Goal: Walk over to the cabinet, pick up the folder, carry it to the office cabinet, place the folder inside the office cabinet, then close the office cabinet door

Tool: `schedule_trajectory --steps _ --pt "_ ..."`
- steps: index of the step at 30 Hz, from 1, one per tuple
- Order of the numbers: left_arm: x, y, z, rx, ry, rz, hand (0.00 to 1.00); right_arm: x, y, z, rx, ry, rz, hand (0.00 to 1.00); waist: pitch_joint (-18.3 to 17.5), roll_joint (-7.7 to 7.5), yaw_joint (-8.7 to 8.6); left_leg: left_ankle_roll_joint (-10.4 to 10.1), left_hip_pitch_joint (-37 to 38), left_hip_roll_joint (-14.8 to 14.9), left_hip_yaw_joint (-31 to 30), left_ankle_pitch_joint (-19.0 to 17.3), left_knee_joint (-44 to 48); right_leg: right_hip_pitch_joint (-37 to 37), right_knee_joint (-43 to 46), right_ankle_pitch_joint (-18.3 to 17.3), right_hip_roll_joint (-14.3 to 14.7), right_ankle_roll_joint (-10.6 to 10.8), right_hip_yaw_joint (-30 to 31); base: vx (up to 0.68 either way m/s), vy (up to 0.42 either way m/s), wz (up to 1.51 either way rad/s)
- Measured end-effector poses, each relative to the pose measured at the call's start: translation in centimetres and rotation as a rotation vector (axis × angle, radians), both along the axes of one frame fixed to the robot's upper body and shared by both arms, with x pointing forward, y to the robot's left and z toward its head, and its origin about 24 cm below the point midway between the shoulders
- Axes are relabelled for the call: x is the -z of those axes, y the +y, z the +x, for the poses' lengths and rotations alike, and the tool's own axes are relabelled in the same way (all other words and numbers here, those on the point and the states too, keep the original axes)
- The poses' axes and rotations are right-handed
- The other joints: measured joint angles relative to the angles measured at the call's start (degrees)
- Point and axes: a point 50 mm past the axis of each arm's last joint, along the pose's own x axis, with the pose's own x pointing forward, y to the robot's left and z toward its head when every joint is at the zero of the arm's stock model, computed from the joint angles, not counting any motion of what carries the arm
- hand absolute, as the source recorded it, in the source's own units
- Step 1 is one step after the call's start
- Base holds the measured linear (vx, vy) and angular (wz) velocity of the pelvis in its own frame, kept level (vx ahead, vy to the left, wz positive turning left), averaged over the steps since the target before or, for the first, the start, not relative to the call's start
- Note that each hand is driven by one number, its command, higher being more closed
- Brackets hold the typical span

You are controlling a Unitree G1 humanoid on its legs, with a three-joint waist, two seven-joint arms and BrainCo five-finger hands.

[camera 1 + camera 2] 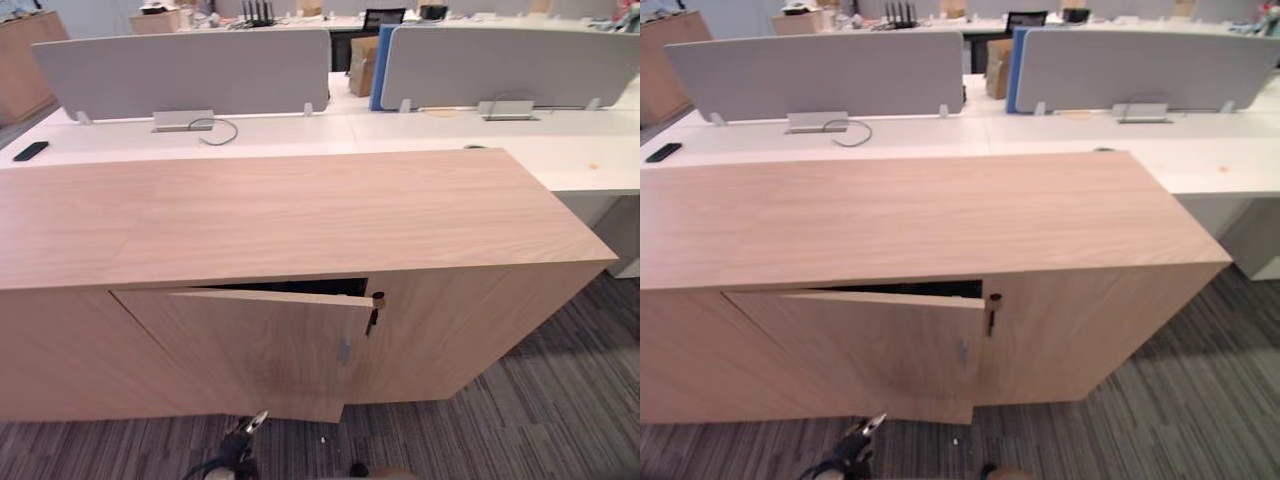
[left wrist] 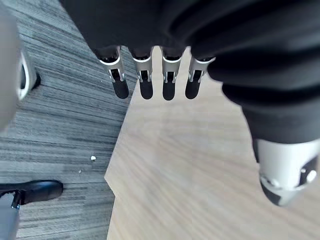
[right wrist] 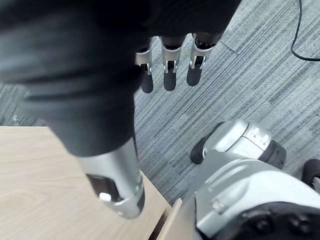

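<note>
Pale wood makes up the office cabinet (image 1: 300, 210), whose door (image 1: 240, 345) stands ajar, hinged at the robot's left and swung out at its right; a dark gap (image 1: 300, 287) shows along the top of the door, and what lies behind it is hidden. No folder is in either robot hand; I judge that it already lies inside the cabinet, behind the door, and that closing is the step in hand. The left robot hand (image 2: 146, 87) has its fingers straight and relaxed, holding nothing; its wrist view places it just before the door's face, near the door's lower edge where the wood meets the carpet (image 1: 540, 400). The right robot hand (image 3: 170, 75) is likewise slack and empty, hanging over the carpet. The door's top edge runs from left to right across the robot, and its free edge, with the handle (image 1: 345, 350) and the key (image 1: 377, 305), lies toward the right; the left robot hand is the nearer to the panel, so a push away from the robot, placed toward the handle side, looks the likely way to shut it.
</note>
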Motion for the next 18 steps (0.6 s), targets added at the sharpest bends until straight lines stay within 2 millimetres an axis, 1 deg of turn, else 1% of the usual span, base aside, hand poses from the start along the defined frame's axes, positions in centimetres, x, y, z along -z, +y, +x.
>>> schedule_trajectory --steps 1,2,4,7,9,12,15,18 --pt "0.1 0.3 -0.5 0.018 0.014 0.02 0.0 0.0 0.0 0.0 0.005 -0.006 0.001 0.0 -0.2 0.13 -0.14 0.5 1.0 -2.3 0.9 1.4 -3.6 -0.6 -0.3 0.5 -1.3 0.7 0.3 0.07 0.227 -0.25" --pt "0.1 0.5 -0.7 0.026 0.022 0.028 0.0 0.0 0.1 0.0 0.008 -0.006 0.005 0.0 -0.4 0.27 -0.39 0.8 1.6 -3.7 1.1 2.6 -6.2 -1.1 -0.7 0.8 -2.0 1.2 0.3 0.07 0.201 -0.15" --pt "0.2 0.7 -0.9 0.029 0.032 0.04 0.0 0.0 0.0 -0.1 0.017 -0.009 0.008 0.0 -0.4 0.43 -0.27 0.9 2.3 -5.2 1.3 3.7 -8.7 -1.4 -1.5 1.2 -2.7 1.8 0.0 0.06 0.095 -0.03" --pt "0.3 0.9 -1.1 0.022 0.043 0.042 0.0 0.0 0.1 0.0 0.02 -0.013 0.01 0.0 -0.5 0.45 -0.02 0.8 2.3 -5.1 0.9 3.8 -9.1 -1.3 -1.8 1.2 -2.5 1.9 -1.1 0.05 0.013 0.05" --pt "0.3 0.5 -1.0 0.024 0.04 0.031 0.0 0.0 0.1 0.0 0.02 -0.011 0.013 0.0 -0.5 0.47 0.03 0.5 2.3 -4.9 -0.3 4.2 -9.8 -0.5 -2.4 1.3 -2.1 1.9 -3.4 0.02 -0.038 0.23" --pt "0.3 0.0 -0.6 0.035 0.03 0.022 0.0 0.0 0.1 -0.1 0.02 -0.01 0.013 0.0 -0.4 0.67 0.5 0.3 2.3 -4.7 -1.0 5.1 -10.7 -0.3 -2.6 1.2 -1.7 1.9 -4.5 -0.01 -0.045 0.13" --pt "0.2 -0.7 -0.1 0.066 0.018 0.013 0.0 0.0 0.0 -0.1 0.02 -0.007 0.014 0.0 -0.3 0.92 0.54 0.3 2.3 -4.6 -2.6 5.6 -10.9 0.3 -2.7 1.2 -1.7 1.8 -6.1 -0.06 -0.048 0.23" --pt "0.2 -0.8 0.0 0.086 0.017 0.015 0.0 0.0 -0.1 0.0 -0.003 -0.003 0.012 0.0 -0.3 0.8 0.63 0.4 2.3 -4.7 -3.1 6.1 -11.2 0.2 -2.7 1.2 -1.9 1.7 -6.6 -0.1 -0.005 0.08"
